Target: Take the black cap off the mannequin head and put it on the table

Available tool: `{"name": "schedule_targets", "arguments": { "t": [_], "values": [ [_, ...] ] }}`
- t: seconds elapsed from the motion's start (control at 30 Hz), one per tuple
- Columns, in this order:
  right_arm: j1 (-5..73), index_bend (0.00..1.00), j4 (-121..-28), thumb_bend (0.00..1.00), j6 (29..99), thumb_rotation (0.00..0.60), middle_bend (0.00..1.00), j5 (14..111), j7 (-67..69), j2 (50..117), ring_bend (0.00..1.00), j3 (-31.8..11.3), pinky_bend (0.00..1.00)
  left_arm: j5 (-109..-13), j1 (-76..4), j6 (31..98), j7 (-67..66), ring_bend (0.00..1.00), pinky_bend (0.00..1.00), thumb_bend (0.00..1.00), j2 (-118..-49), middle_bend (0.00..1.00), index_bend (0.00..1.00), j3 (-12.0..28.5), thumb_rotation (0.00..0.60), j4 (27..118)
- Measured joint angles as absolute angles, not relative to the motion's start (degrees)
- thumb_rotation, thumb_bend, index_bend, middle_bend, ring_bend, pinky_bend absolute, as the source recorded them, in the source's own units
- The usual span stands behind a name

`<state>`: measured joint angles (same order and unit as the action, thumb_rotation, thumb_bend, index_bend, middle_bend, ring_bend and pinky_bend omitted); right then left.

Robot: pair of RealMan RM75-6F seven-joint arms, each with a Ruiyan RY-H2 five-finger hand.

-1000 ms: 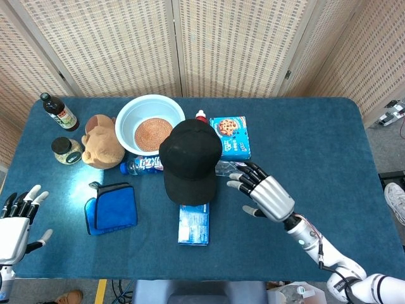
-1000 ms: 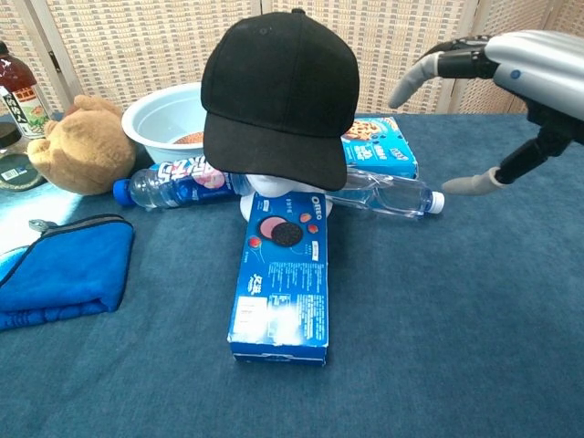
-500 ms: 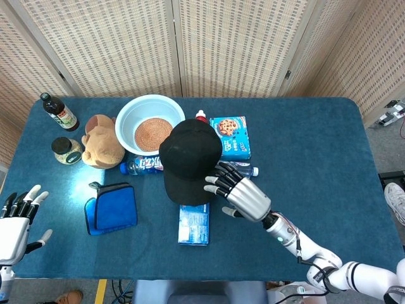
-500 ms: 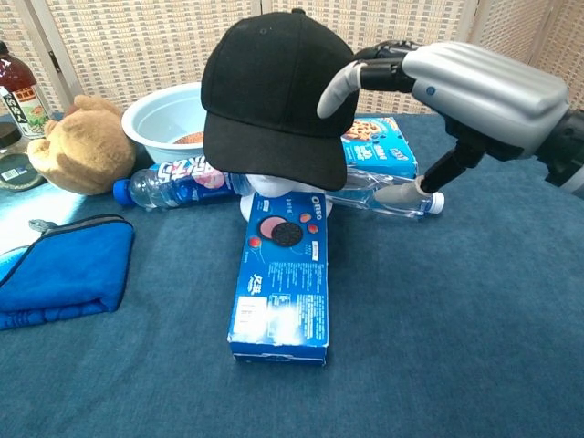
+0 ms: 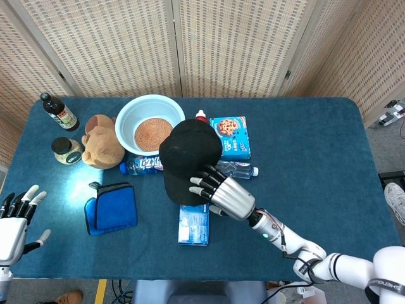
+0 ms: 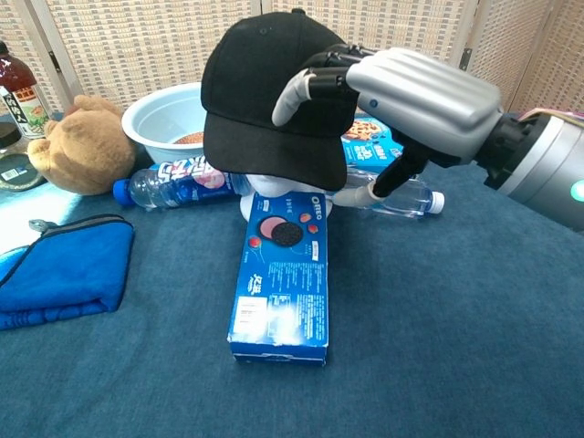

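Observation:
The black cap point(image 6: 265, 91) sits on a white mannequin head point(image 6: 272, 188), of which only a strip shows under the brim. From above, the cap point(image 5: 188, 157) lies at the table's middle. My right hand point(image 6: 401, 100) is at the cap's right side. Its fingers point(image 6: 297, 89) curve over the brim's top, and the thumb point(image 6: 360, 194) reaches in below the brim, a gap still between them. The same right hand point(image 5: 221, 195) covers the brim's right side in the head view. My left hand point(image 5: 14, 218) hovers with fingers spread at the table's near left corner, holding nothing.
An Oreo box point(image 6: 278, 283) lies flat just in front of the mannequin head. A clear bottle point(image 6: 406, 196) and a cookie box point(image 6: 383, 146) lie behind my right hand. To the left are a blue-labelled bottle point(image 6: 173, 182), a blue pouch point(image 6: 64, 269), a teddy bear point(image 6: 78, 141) and a bowl point(image 6: 155, 114).
My right hand has swung left from the open table right of the cap onto the cap's brim, fingers above and thumb below. The left hand has barely moved.

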<state>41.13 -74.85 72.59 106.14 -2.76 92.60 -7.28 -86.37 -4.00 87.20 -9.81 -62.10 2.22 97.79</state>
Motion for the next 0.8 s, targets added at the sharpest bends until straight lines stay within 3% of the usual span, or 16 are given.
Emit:
{"name": "schedule_targets", "arguments": {
  "t": [0.57, 0.8],
  "values": [
    [45.12, 0.30, -67.38, 0.00, 74.63, 0.600, 0.25, 105.67, -1.98, 98.40, 0.10, -7.86, 0.09, -86.30, -4.36, 86.80, -8.12, 0.09, 0.00, 0.20, -62.22, 0.06, 0.15, 2.50, 0.600, 96.52],
    [46.11, 0.34, -63.26, 0.18, 77.29, 0.600, 0.29, 106.16, -0.33, 100.39, 0.12, -7.33, 0.09, -85.99, -4.61, 86.24, -7.67, 0.09, 0.00, 0.20, -62.41, 0.06, 0.16, 2.57, 0.600, 95.94]
  ]
}}
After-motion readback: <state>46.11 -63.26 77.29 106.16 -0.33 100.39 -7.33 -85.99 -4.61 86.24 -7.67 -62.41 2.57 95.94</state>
